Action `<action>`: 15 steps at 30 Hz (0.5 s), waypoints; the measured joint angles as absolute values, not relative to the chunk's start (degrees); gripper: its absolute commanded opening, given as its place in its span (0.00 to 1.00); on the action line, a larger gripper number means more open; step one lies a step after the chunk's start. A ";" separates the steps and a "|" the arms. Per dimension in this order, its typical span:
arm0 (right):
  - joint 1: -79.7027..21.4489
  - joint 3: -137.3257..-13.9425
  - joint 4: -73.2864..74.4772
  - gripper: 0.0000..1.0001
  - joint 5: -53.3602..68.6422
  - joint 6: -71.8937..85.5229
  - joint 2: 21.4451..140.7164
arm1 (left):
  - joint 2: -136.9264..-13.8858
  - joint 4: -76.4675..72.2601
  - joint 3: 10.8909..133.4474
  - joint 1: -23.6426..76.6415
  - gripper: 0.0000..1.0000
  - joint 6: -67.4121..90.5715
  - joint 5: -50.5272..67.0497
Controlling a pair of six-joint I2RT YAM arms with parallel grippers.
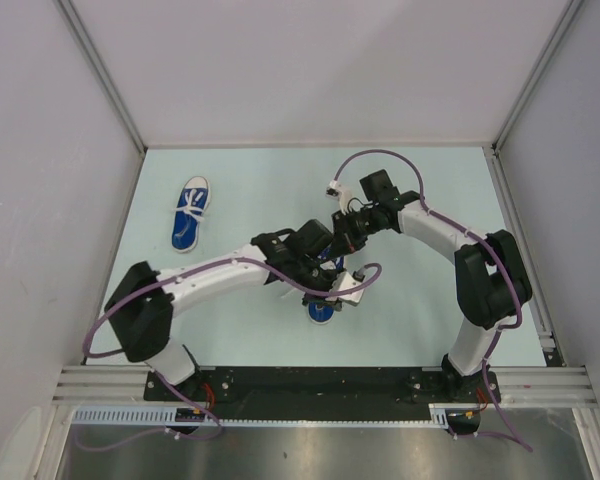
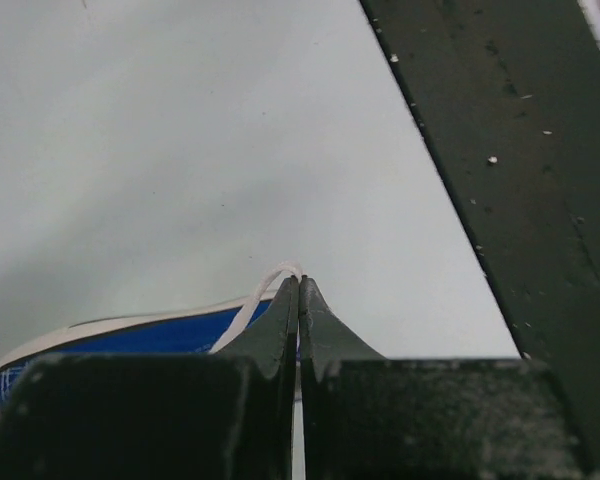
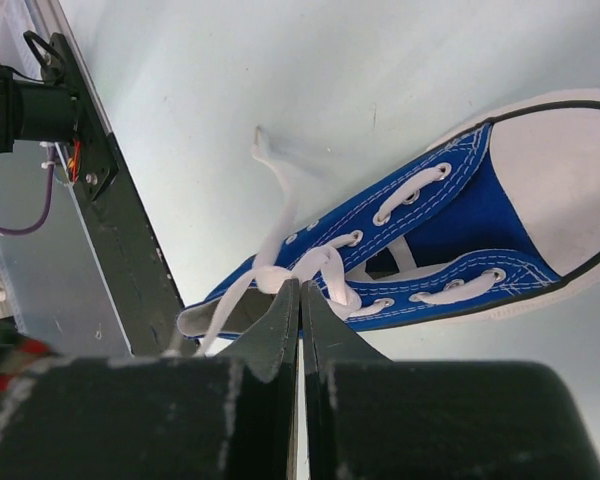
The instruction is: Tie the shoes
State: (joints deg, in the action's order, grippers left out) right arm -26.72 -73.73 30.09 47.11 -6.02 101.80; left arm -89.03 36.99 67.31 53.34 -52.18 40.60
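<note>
Black base rail (image 1: 310, 382) runs along the near edge of the desk (image 1: 440, 180), w/ both arms bolted to it.

Top view: both arms lean in over the near shoe (image 1: 320, 311), which sits just off the middle of the near edge and is mostly hidden under the wrists. Left gripper (image 1: 328, 284) and right gripper (image 1: 341, 254) are close together above it; jaw state can't be read from up here. Far shoe (image 1: 190, 214) lies alone toward the far left corner, well apart from both arms. Its lacing shows white, but it's too small to tell if it's tied.

Left wrist view: left gripper (image 2: 299, 290) is clenched, w/ a small loop of white lace (image 2: 278, 272) poking out right at the tips, so it's pinching the lace. Blue side of the near shoe (image 2: 160, 335) is just beyond the fingers, rail (image 2: 520, 150) to the right.

Right wrist view: right gripper (image 3: 300, 295) is also clenched, tips at the spot where the lace (image 3: 315, 265) crosses over the top eyelets; prob. nipping a strand there. One loose lace end (image 3: 267, 145) trails off onto the desk. Toe cap (image 3: 555, 170) points away from the rail.

Progress, my read: early to mid. Near shoe has its lace crossed at the throat, but one end lies loose on the desk and no bow or finished knot shows. Loops, pull-through and tightening are left, then poss. the far shoe.
</note>
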 measured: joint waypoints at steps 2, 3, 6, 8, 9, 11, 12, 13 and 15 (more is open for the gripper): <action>-26.72 -73.73 30.09 0.00 47.44 -6.02 101.80 | -92.47 33.85 67.48 53.58 0.00 -49.93 39.81; -26.72 -73.73 30.09 0.00 47.51 -6.02 101.80 | -93.62 32.67 67.48 53.63 0.00 -49.19 39.35; -26.72 -73.73 30.09 0.00 48.12 -6.02 101.80 | -96.68 27.24 67.48 53.74 0.00 -46.30 37.69; -26.72 -73.73 30.11 0.00 48.47 -6.04 101.80 | -98.00 23.59 67.61 53.93 0.00 -44.47 36.73; -26.72 -73.73 30.11 0.00 48.60 -6.07 101.80 | -98.48 22.22 67.75 54.13 0.00 -43.79 36.25; -26.72 -73.73 30.13 0.00 48.93 -6.15 101.80 | -99.74 18.98 68.31 54.65 0.00 -42.35 35.24; -26.72 -73.73 30.15 0.00 49.15 -6.26 101.80 | -100.29 17.37 68.53 54.92 0.00 -41.65 34.72; -26.72 -73.73 30.15 0.00 49.39 -6.31 101.80 | -100.79 15.94 68.62 55.11 0.00 -40.97 34.44; -26.72 -73.73 30.15 0.00 49.84 -6.52 101.80 | -101.65 13.32 68.62 55.37 0.00 -40.01 33.74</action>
